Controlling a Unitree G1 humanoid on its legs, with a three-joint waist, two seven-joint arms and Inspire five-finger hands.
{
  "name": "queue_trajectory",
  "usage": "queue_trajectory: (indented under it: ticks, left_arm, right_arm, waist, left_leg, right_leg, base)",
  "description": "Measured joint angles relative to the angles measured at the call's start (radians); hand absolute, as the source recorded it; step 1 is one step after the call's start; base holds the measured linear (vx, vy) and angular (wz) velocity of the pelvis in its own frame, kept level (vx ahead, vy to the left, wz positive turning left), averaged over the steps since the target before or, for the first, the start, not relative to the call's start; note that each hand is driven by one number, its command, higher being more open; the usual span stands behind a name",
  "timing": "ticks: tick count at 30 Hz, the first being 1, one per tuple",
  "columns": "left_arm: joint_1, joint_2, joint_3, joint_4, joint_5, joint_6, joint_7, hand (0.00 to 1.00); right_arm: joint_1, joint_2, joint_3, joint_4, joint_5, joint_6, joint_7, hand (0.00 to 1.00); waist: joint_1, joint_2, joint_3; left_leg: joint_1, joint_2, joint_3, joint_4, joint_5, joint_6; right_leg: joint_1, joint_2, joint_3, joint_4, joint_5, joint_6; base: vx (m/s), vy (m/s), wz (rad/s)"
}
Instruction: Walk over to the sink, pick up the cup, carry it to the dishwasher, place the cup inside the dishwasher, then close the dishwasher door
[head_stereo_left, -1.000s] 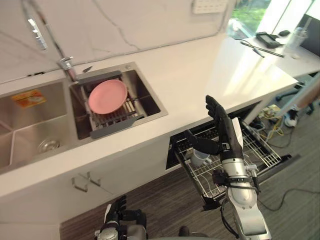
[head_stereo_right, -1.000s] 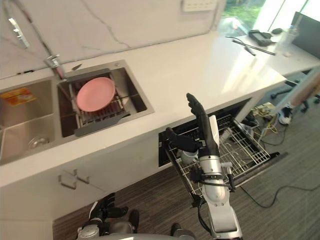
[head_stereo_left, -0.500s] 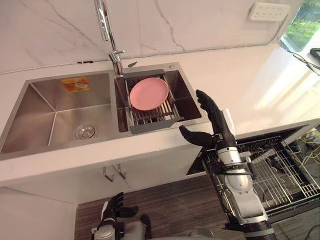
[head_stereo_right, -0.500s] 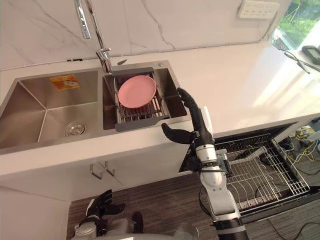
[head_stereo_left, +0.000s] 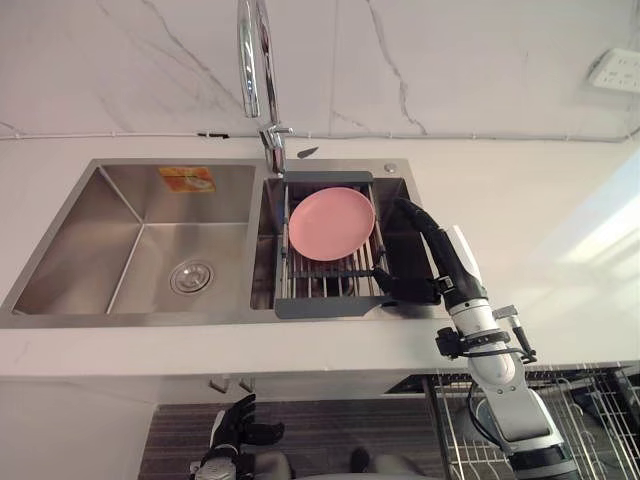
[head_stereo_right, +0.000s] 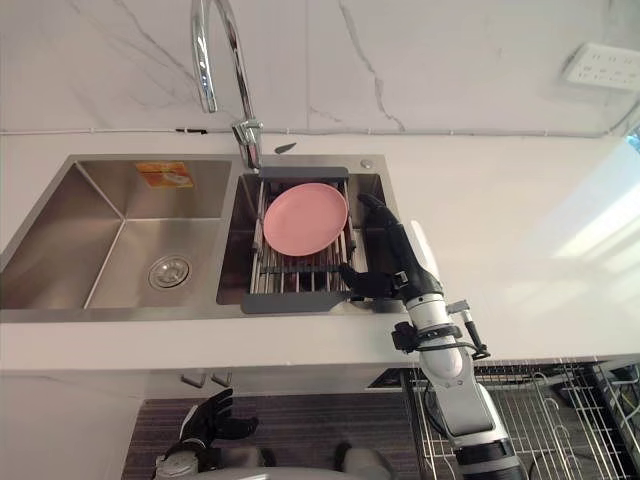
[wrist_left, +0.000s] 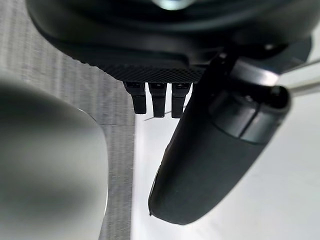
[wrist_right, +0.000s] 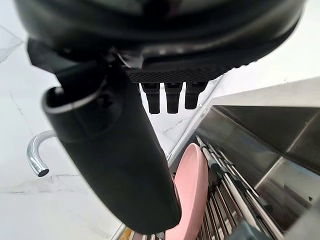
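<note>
Right hand (head_stereo_left: 438, 258), fingers spread, has reached over the sink (head_stereo_left: 130, 240) beside the pink plate (head_stereo_left: 330, 222).

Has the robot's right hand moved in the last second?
Yes: the right hand has gone from above the dishwasher rack to the sink, beside the pink plate.

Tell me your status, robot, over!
Right hand open, empty, over the sink, right basin. Left hand open, hanging low. Pink plate on drain rack beside right hand. Dishwasher rack pulled out.
</note>
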Motion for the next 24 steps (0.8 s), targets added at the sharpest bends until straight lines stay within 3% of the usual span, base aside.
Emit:
queue_trajectory:
  ticks: [3, 5, 12, 16, 17, 22, 24]
  left_arm:
    - [-0.003, -0.004, 0.005, 0.002, 0.002, -0.001, 0.000, 0.90]
    - [-0.005, -0.011, -0.003, 0.007, 0.016, -0.001, 0.000, 0.90]
    - [-0.008, -0.007, -0.005, 0.012, 0.021, 0.001, -0.001, 0.90]
    - [-0.008, -0.006, -0.017, 0.012, 0.037, 0.001, -0.001, 0.90]
    - [-0.004, -0.004, -0.023, 0.038, 0.043, 0.008, -0.001, 0.90]
    - [-0.003, -0.004, -0.023, 0.038, 0.043, 0.009, -0.001, 0.90]
    - [-0.001, -0.004, -0.021, 0.038, 0.043, 0.012, 0.000, 0.90]
  right_arm:
    - [-0.002, -0.002, -0.009, -0.028, 0.000, -0.011, -0.003, 0.90]
    - [-0.001, -0.008, -0.019, -0.022, -0.001, -0.013, -0.002, 0.90]
    - [0.021, -0.008, -0.020, -0.007, -0.051, -0.013, 0.014, 0.90]
    - [0.028, -0.011, -0.020, 0.038, -0.092, -0.011, 0.014, 0.90]
    - [0.032, -0.025, 0.005, 0.066, -0.159, -0.001, -0.008, 0.90]
    - [0.034, -0.020, 0.005, 0.069, -0.159, 0.000, -0.008, 0.90]
    - [0.040, 0.024, 0.003, 0.097, -0.158, 0.001, -0.013, 0.90]
  waist:
    - [0.000, 0.007, 0.009]
    - [-0.001, 0.017, 0.010]
    - [-0.001, 0.016, 0.012]
    - [-0.003, 0.017, 0.012]
    - [-0.024, 0.022, -0.020]
    - [-0.024, 0.022, -0.020]
    - [-0.025, 0.020, -0.021]
  left_leg:
    - [0.006, -0.004, -0.003, -0.036, -0.018, 0.005]
    - [0.064, -0.009, -0.015, -0.188, -0.001, 0.012]
    - [0.099, -0.046, -0.010, -0.275, 0.047, 0.033]
    - [0.116, -0.050, -0.019, -0.331, 0.086, 0.030]
    - [0.131, -0.042, -0.046, -0.453, 0.166, 0.028]
    - [0.136, -0.042, -0.045, -0.454, 0.166, 0.028]
    - [0.161, -0.039, -0.038, -0.468, 0.167, 0.026]
  right_leg:
    - [0.013, -0.004, 0.011, -0.009, 0.001, -0.002]
    - [0.008, 0.001, 0.014, -0.027, 0.006, 0.007]
    - [0.016, -0.030, 0.013, -0.054, 0.021, 0.027]
    - [0.016, -0.032, 0.004, -0.063, 0.032, 0.026]
    - [0.004, -0.014, -0.009, -0.115, 0.082, 0.016]
    - [0.008, -0.014, -0.008, -0.115, 0.082, 0.016]
    - [0.023, -0.012, -0.005, -0.114, 0.082, 0.016]
  base:
    - [0.08, 0.034, -0.12]
    - [0.04, 0.089, 0.01]
    - [0.00, 0.046, 0.02]
    - [-0.04, -0.021, 0.06]
    - [-0.02, -0.015, 0.03]
    - [0.00, 0.000, 0.00]
    - [0.00, -0.004, -0.07]
